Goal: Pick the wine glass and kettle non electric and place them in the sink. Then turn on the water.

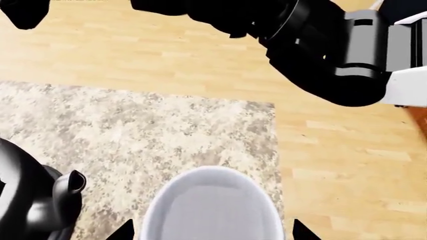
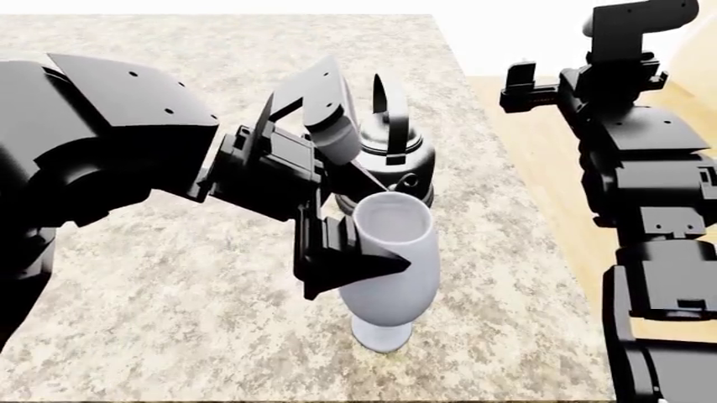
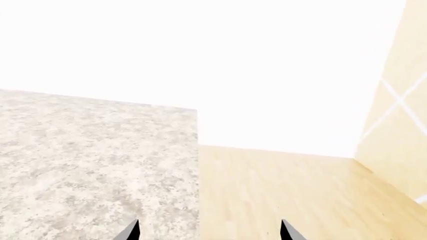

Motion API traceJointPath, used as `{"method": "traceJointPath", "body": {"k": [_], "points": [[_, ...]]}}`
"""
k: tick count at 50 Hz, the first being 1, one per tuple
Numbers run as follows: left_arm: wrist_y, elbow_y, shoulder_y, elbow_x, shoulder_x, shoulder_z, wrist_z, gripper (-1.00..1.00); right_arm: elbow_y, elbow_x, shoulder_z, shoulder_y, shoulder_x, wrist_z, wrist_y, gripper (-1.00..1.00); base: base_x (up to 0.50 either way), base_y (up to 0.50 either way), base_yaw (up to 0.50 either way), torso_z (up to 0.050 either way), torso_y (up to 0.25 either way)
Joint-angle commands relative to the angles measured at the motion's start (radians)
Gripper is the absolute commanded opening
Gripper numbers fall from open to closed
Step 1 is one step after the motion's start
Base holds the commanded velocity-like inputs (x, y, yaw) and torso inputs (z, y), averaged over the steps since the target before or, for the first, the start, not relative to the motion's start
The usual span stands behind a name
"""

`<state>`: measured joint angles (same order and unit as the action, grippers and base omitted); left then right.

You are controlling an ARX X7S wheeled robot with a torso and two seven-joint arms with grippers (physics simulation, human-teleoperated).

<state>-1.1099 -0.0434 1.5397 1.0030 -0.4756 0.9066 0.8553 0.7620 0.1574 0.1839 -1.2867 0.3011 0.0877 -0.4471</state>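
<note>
**A:** Start with your left wrist view. What step are you in?

**B:** The first pick. The wine glass (image 1: 212, 205) sits between the two finger tips, one (image 1: 123, 231) on each side of the bowl, with its rim facing the camera. You can see daylight between each tip and the bowl, so your left end effector (image 1: 212, 232) is spread around the glass, not yet pinching it. The kettle non electric (image 1: 40, 200) is just beside it, spout towards the glass.

**A:** And from the head?

**B:** Your left arm reaches in from 9 o'clock across the desk (image 2: 168, 336), elbow high, wrist bent so the left end effector (image 2: 375, 256) meets the bowl side-on. The near finger (image 2: 336, 256) covers the bowl's left flank; the far one is hidden behind it. The glass (image 2: 392, 277) stands upright, foot on the desk. The kettle (image 2: 392, 155) is at 12 o'clock from the glass, very near. Whether they touch, you cannot tell. Next, I judge, you close on the bowl and lift straight up, so you don't knock the kettle. The sink is in none of the views; you will have to turn to find it.

**A:** The right arm?

**B:** It is folded up at 3 o'clock in the head view, off the desk over the wood floor. In the right wrist view only two tips (image 3: 132, 231) show, far apart with nothing between them: your right end effector (image 3: 208, 232) is spread and empty, looking past the desk corner (image 3: 100, 160).
</note>
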Motion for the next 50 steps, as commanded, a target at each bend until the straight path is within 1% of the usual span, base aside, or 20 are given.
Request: {"method": "traceJointPath", "body": {"k": [1, 2, 3, 15, 28, 36, 50], "points": [[0.015, -0.025, -0.008, -0.020, 0.020, 0.032, 0.020, 1.00, 0.057, -0.002, 0.004, -0.017, -0.007, 0.005, 0.036, 1.00, 0.00, 0.00, 0.00, 0.000, 0.000], [0.015, -0.024, -0.009, -0.019, 0.019, 0.032, 0.020, 1.00, 0.061, -0.002, 0.004, -0.017, -0.008, 0.005, 0.038, 1.00, 0.00, 0.00, 0.00, 0.000, 0.000], [0.014, -0.021, -0.010, -0.016, 0.017, 0.031, 0.019, -1.00, 0.067, -0.002, 0.005, -0.018, -0.009, 0.006, 0.042, 1.00, 0.00, 0.00, 0.00, 0.000, 0.000], [0.044, 0.000, -0.024, -0.015, -0.003, 0.010, 0.000, -1.00, 0.073, -0.005, 0.013, -0.024, -0.016, 0.005, 0.044, 1.00, 0.00, 0.00, 0.00, 0.000, 0.000], [0.034, 0.046, 0.006, 0.035, -0.048, -0.072, -0.059, -1.00, 0.038, -0.002, 0.017, -0.025, -0.017, 0.003, 0.019, 1.00, 0.00, 0.00, 0.00, 0.000, 0.000], [0.000, 0.105, 0.017, 0.088, -0.109, -0.131, -0.116, -1.00, 0.009, -0.001, 0.022, -0.026, -0.021, 0.000, -0.003, 1.00, 0.00, 0.00, 0.00, 0.000, 0.000], [-0.069, 0.230, -0.018, 0.228, -0.237, -0.254, -0.281, -1.00, -0.019, 0.001, 0.035, -0.041, -0.036, 0.002, -0.031, 1.00, 0.00, 0.00, 0.00, 0.000, 0.000]]}}
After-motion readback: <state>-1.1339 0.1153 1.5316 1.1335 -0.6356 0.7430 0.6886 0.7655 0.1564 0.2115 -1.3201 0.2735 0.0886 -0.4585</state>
